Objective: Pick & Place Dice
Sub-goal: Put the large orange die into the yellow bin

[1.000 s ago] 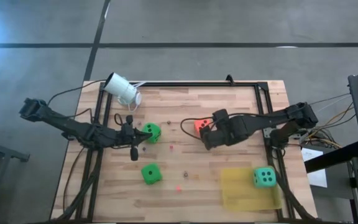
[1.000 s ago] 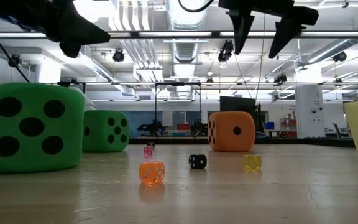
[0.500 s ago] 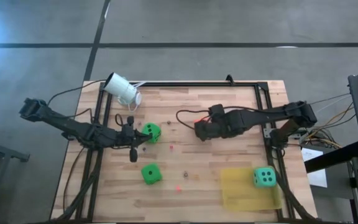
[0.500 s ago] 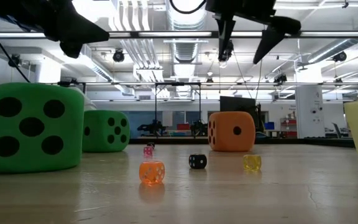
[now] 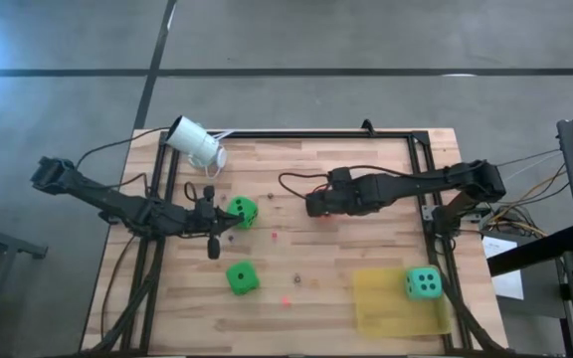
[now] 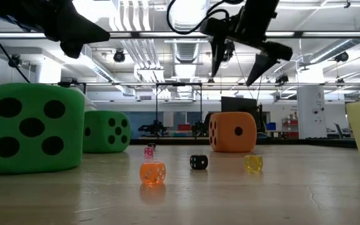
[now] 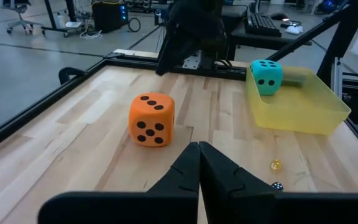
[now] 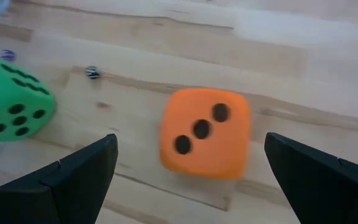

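An orange-red die [image 8: 205, 134] rests on the wood table near its middle, also in the low view [image 6: 233, 132] and the left wrist view [image 7: 151, 119]. My right gripper [image 6: 236, 62] hangs open above it, slanting down, one finger on each side and apart from it; in the high view [image 5: 311, 204] it hides the die. Two green dice [image 5: 243, 210] [image 5: 242, 277] sit left of centre. A teal die [image 5: 425, 283] lies in the yellow tray [image 5: 391, 308]. My left gripper [image 5: 214, 244] waits shut beside the farther green die.
A white cylinder-shaped camera [image 5: 195, 142] lies at the far left corner. Tiny coloured dice, orange [image 6: 153, 173], black [image 6: 199, 162] and yellow [image 6: 253, 163], are scattered between the big dice. Black frame rails [image 5: 428, 169] border the table.
My right gripper has gone toward the table's left edge and down, coming over the orange-red die and tipping steeper, its fingers still wide apart. The dice have not moved.
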